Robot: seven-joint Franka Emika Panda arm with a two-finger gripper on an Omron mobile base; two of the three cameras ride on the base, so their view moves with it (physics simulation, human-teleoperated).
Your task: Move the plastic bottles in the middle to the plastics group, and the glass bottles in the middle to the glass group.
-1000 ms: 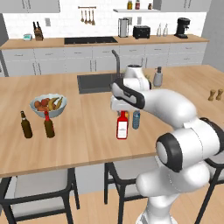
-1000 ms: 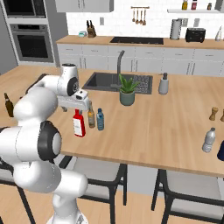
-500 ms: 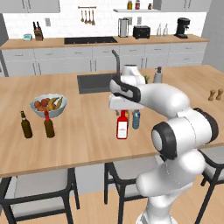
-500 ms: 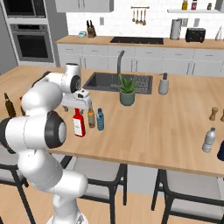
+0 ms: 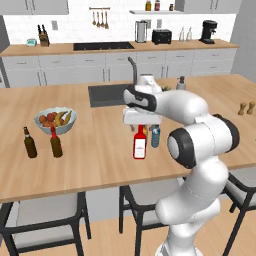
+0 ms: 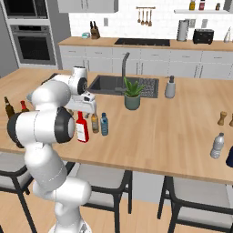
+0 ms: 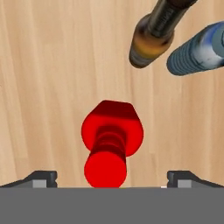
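Your claw (image 7: 111, 178) hangs directly above the red bottle (image 5: 139, 145), its fingers (image 7: 41, 178) spread wide to either side of the red cap and touching nothing. That straddling position suits a straight descent onto the neck, so judge this as the approach to the first glass pick. The red bottle stands upright in the middle of the wooden surface (image 5: 100, 150), with the amber bottle (image 6: 94, 123) and the small blue water bottle (image 6: 104, 124) just beside it on its far side. Seen from the hand, both neighbours lie clear of the finger paths, so closing should not disturb them. The glass group (image 5: 42, 142), two dark bottles, stands well apart toward your left near the fruit bowl (image 5: 55, 119). Open wood lies between the red bottle and that group, giving a free carrying path. The near edge of the surface runs close by; keep the lift high enough to avoid tipping the bottle toward it.
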